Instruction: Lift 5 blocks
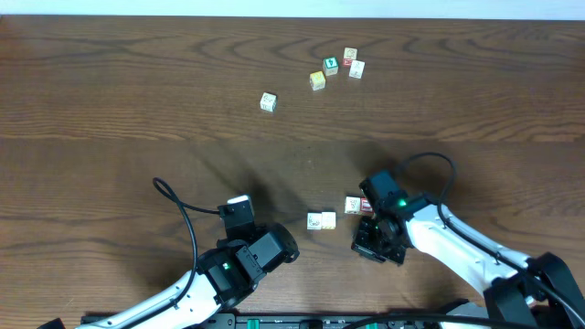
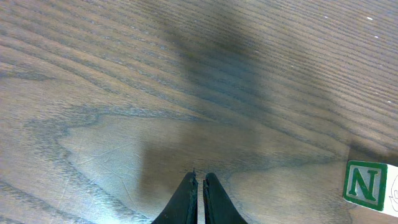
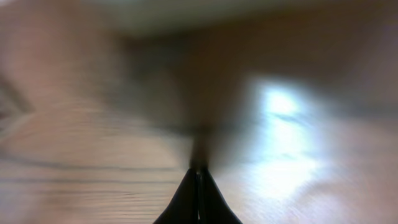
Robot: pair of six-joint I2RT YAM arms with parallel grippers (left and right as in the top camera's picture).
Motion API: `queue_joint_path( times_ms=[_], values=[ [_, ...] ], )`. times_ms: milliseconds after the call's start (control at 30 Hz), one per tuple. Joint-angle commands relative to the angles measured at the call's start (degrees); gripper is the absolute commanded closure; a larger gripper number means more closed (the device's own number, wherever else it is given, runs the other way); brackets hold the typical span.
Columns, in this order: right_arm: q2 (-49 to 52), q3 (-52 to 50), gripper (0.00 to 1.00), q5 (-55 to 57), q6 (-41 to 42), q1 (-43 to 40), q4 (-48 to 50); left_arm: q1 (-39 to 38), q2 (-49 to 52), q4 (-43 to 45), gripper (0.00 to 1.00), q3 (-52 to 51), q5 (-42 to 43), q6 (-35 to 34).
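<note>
Nearest of all, the left claw [image 2: 199, 179] is seen at the bottom of its own view, pinched tight with nothing in it. A block with a green N [image 2: 365, 183] sits near it, to the right, on the table [image 2: 93, 93]. The right claw [image 3: 198, 177] is pinched tight too, and nothing is held in it. Its view is too blurry for any block to be made out.

From above, a red block [image 1: 365, 206] and a pale block [image 1: 352, 205] are seen touching, just left of the right arm. Two small blocks [image 1: 314, 220] lie a little further left, between the arms. At the far side a lone block [image 1: 267, 101] is seen. To its right, two more pale blocks [image 1: 356, 68] are bunched with a green block [image 1: 330, 66] and a yellow block [image 1: 317, 80].

No block is lifted yet. The red block is probably meant to be picked next, since the right arm is beside it. The right claw should be opened first, then brought down straight over that one block. The near and far sides should be squeezed, because the pale block touches one side and could be pushed away. The lift should be made slowly and straight up.
</note>
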Motion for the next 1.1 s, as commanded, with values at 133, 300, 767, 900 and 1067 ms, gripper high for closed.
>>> queue_joint_path(
  times_ms=[133, 300, 767, 900, 1067],
  values=[
    [-5.4, -3.2, 0.99, 15.2, 20.9, 1.0, -8.7, -0.1, -0.4, -0.3, 0.93, -0.2, -1.3, -0.9],
    [-10.0, -3.2, 0.99, 22.7, 23.5, 1.0, -10.3, -0.1, -0.4, -0.3, 0.93, -0.2, -1.3, -0.9],
    [-11.8, -3.1, 0.99, 24.7, 4.5, -7.7, -2.8, -0.1, -0.3, 4.9, 0.93, -0.2, 0.3, 7.5],
    [-11.7, -3.1, 0.97, 23.5, -5.4, -10.3, 0.0, -0.1, 0.5, 7.2, 0.92, -0.2, 0.4, 8.0],
    [-11.6, -3.1, 0.98, 15.7, -14.1, -14.2, 2.7, -0.1, 4.1, 12.5, 0.93, -0.2, 2.8, 10.9]
  ],
)
